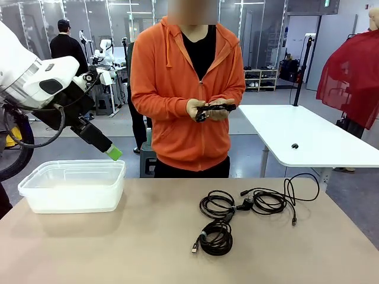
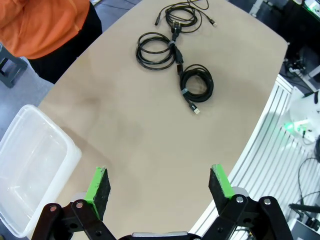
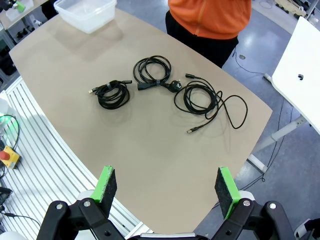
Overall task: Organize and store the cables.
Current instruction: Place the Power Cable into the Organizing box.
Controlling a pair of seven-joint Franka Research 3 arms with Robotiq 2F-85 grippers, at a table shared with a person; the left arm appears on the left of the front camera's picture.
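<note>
Cables (image 1: pixel 247 203) coiled on table (image 1: pixel 118 248); clear bin (image 1: pixel 71 199) at left; person's hands (image 1: pixel 195 110) hold another.

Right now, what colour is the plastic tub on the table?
The plastic tub is translucent white, clearest in the front view.

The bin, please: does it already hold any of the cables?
No, the bin is bare inside; three cables lie on the table.

Cable (image 1: pixel 214 107) partly hidden in hands (image 1: pixel 193 109)
</note>
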